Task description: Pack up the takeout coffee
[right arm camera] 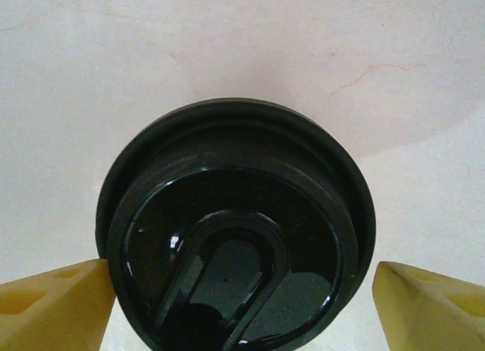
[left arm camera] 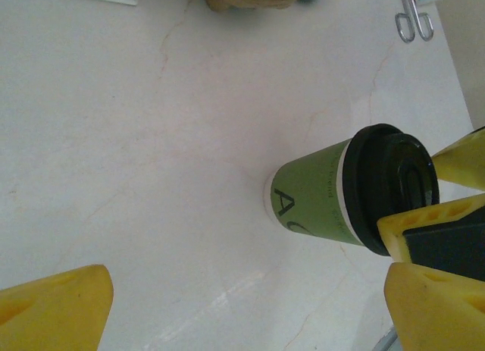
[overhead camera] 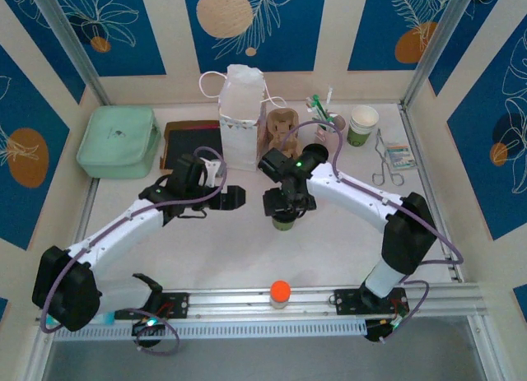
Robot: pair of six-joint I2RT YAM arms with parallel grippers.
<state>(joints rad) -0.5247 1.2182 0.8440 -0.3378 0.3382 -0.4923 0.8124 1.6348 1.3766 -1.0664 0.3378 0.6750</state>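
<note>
The takeout coffee (overhead camera: 284,223), a green-banded cup with a round black lid, stands upright on the table's middle. My right gripper (overhead camera: 288,204) hangs straight above it, open. In the right wrist view the lid (right arm camera: 231,230) sits between the yellow fingertips (right arm camera: 53,305); the left one is at the lid's rim, the right one stands apart from it. My left gripper (overhead camera: 235,198) is open to the cup's left, holding nothing. Its wrist view shows the cup (left arm camera: 318,199) from the side, with the right gripper's yellow fingers (left arm camera: 424,222) at the lid.
A white paper bag (overhead camera: 241,118) stands at the back centre with a brown pulp carrier (overhead camera: 280,127) beside it. A lidless cup (overhead camera: 362,124), metal tongs (overhead camera: 387,163) and packets (overhead camera: 401,155) lie back right. A mint box (overhead camera: 119,141) sits back left, an orange-capped item (overhead camera: 280,293) at the near rail.
</note>
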